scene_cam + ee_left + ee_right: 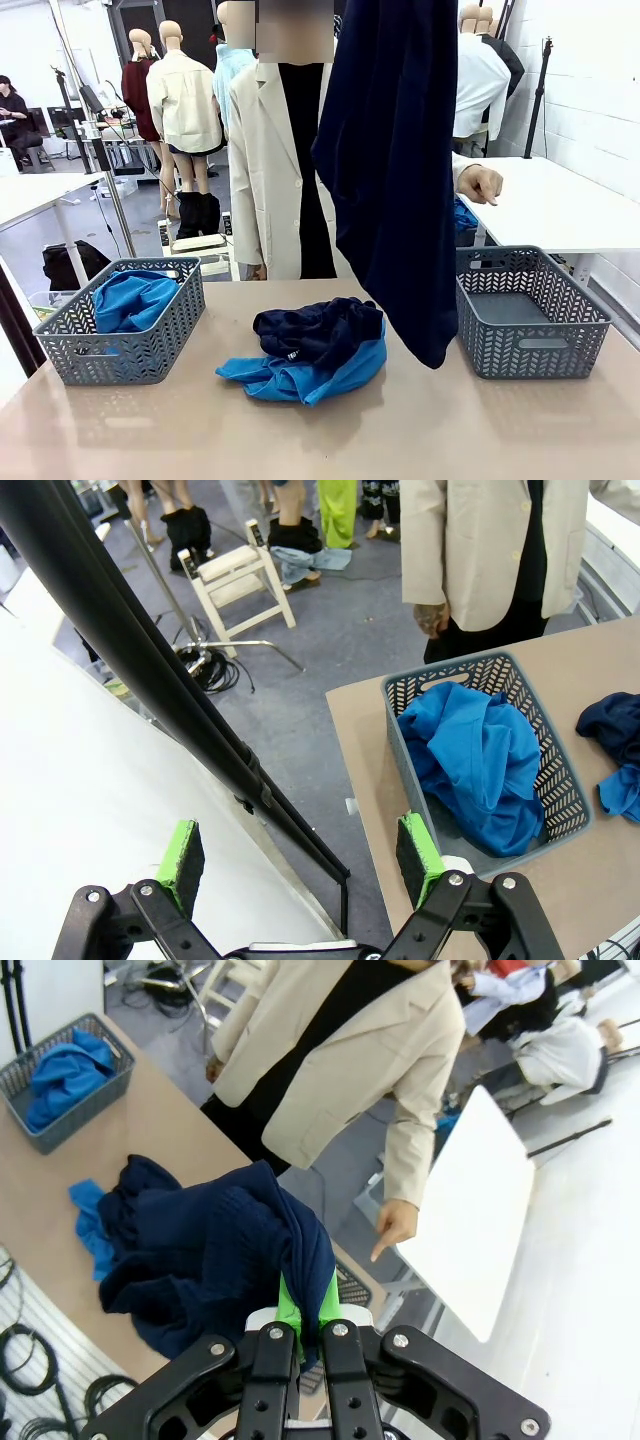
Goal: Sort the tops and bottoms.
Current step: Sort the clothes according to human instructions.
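Note:
A dark navy bottom (pixel 400 180) hangs high over the table's right half, its lower end just left of the empty right basket (pixel 530 310). In the right wrist view my right gripper (pixel 308 1305) is shut on this bottom (pixel 210 1250), pinching a fold between its green pads. A second navy bottom (pixel 315 330) lies at mid-table on a bright blue top (pixel 300 375). Another blue top (pixel 130 300) fills the left basket (pixel 60 335). My left gripper (pixel 300 860) is open and holds nothing, off the table's left edge, near that basket (pixel 400 690).
A person in a cream jacket (pixel 265 170) stands at the far side, one hand (pixel 480 183) held out in the air, pointing down. A black pole (pixel 150 670) and a white surface lie close to my left gripper.

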Action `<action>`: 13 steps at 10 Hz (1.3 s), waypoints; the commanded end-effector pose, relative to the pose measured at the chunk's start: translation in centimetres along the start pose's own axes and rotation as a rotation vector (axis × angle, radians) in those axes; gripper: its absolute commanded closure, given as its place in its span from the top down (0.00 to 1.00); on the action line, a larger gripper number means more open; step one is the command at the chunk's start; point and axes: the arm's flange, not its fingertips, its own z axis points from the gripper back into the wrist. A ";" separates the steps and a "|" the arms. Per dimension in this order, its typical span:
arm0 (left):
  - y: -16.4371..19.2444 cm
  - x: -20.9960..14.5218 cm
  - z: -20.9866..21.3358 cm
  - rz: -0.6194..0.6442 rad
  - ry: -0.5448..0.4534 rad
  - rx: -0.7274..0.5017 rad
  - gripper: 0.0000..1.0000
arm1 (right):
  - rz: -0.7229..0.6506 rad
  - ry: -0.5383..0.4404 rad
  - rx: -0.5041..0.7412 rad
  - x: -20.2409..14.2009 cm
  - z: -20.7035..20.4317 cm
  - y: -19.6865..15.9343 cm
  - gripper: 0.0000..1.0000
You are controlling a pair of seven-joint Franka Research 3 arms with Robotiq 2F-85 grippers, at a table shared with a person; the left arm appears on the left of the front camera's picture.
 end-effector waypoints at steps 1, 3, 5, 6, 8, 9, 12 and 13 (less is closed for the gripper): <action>0.1 0.2 0.0 0.008 0.018 0.000 1.00 | -0.060 -0.033 -0.056 -0.9 1.8 -1.3 0.00; 0.1 0.2 0.0 0.008 0.018 0.000 1.00 | -0.019 -0.011 -0.018 -0.4 1.0 -0.8 0.00; 0.1 0.2 0.0 0.008 0.018 0.000 1.00 | -0.019 -0.011 -0.018 -0.4 1.0 -0.8 0.00; 0.1 0.2 0.0 0.008 0.018 0.000 1.00 | -0.019 -0.011 -0.018 -0.4 1.0 -0.8 0.00; 0.1 0.2 0.0 0.008 0.018 0.000 1.00 | -0.019 -0.011 -0.018 -0.4 1.0 -0.8 0.00; 0.1 0.2 0.0 0.008 0.018 0.000 1.00 | -0.019 -0.011 -0.018 -0.4 1.0 -0.8 0.00; 0.1 0.2 0.0 0.008 0.018 0.000 1.00 | -0.019 -0.011 -0.018 -0.4 1.0 -0.8 0.00; 0.1 0.2 0.0 0.008 0.018 0.000 1.00 | -0.019 -0.011 -0.018 -0.4 1.0 -0.8 0.00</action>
